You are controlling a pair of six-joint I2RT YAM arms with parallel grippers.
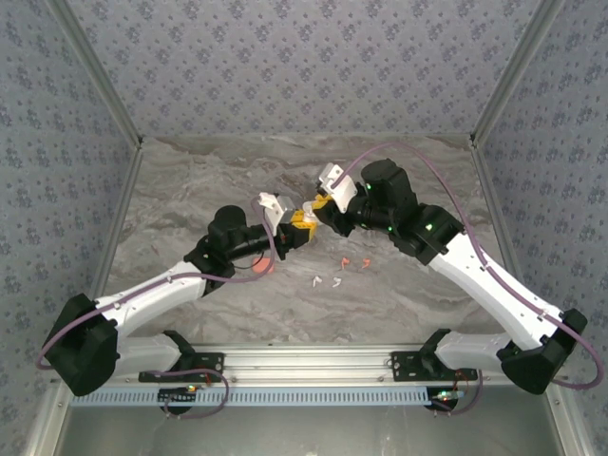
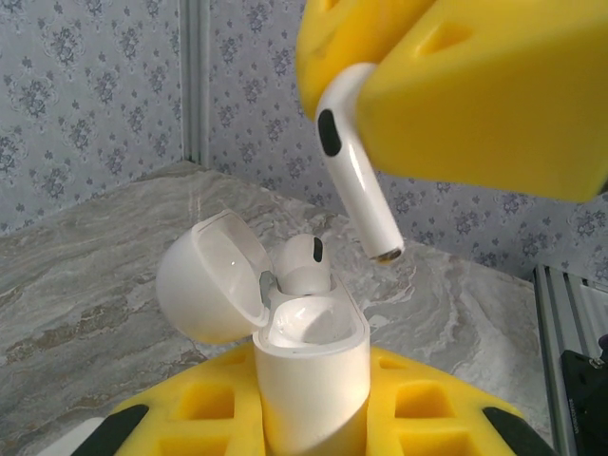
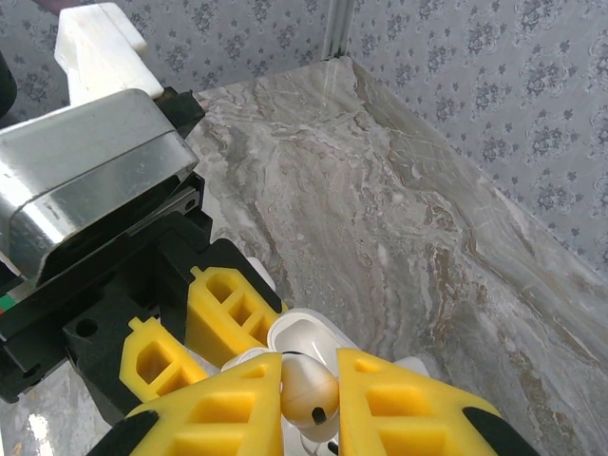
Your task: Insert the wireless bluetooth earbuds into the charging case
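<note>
**A:** What lies nearest, on this side of the charging case (image 2: 311, 366)?

**B:** A metal rail (image 1: 304, 361) runs along the near edge of the table (image 1: 190, 190), and both arm bases are bolted to it. Between the rail and the case, four loose earbuds lie on the grey marbled top. There are two white earbuds (image 1: 316, 281) and, just past them toward the case, two orange-red earbuds (image 1: 365, 263). A reddish thing (image 1: 264, 267) shows beside the left arm, nearer than the case and to its left. I cannot tell what it is.

**A:** And the case itself?

**B:** It stands upright and appears raised above the table. The left gripper (image 2: 313, 408) has its yellow fingers clamped against the case's sides. The lid (image 2: 204, 280) is swung open to the left. A seated earbud (image 2: 302, 263), white, sits in the case beside the empty slot.

**A:** What about the other arm?

**B:** The right gripper (image 3: 309, 394) is closed on the head of the held earbud (image 2: 356, 176), which is also white. Its stem slants down toward the case. The tip hangs just above the open mouth, apart from it.

**A:** And beyond the case?

**B:** The marbled top runs on to the back wall (image 1: 285, 66). Grey-blue flowered paper covers that wall and both side walls, with pale strips in the corners.
</note>
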